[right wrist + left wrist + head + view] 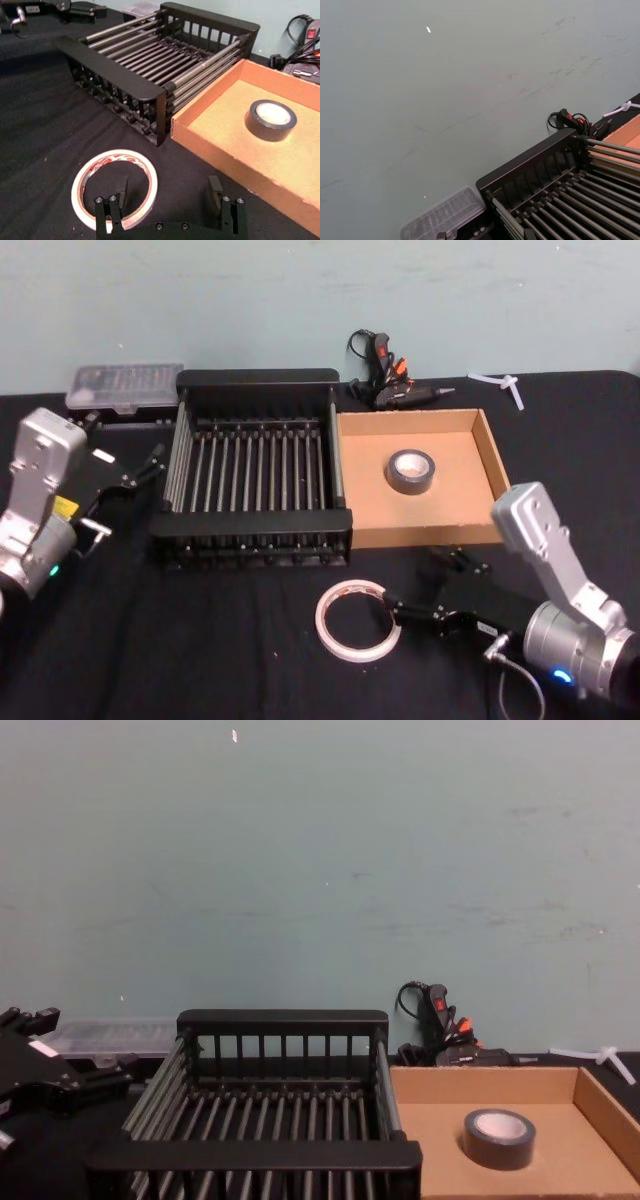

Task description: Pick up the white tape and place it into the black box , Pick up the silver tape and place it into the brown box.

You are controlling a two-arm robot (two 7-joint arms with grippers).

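The white tape (326,628) lies flat on the black table in front of the black box (255,380). My right gripper (408,588) is low beside it and open. In the right wrist view one finger (121,190) stands inside the white tape (118,156) and the other finger (214,192) outside it. The silver tape (411,471) rests inside the brown box (495,470), right of the crate, and shows again in the chest view (498,1137). My left gripper (125,495) hovers open to the left of the crate.
A clear plastic bit case (122,387) sits behind the crate's left corner. A glue gun with cables (385,375) and a white plastic piece (505,385) lie at the back near the wall. The crate and tray stand side by side, touching.
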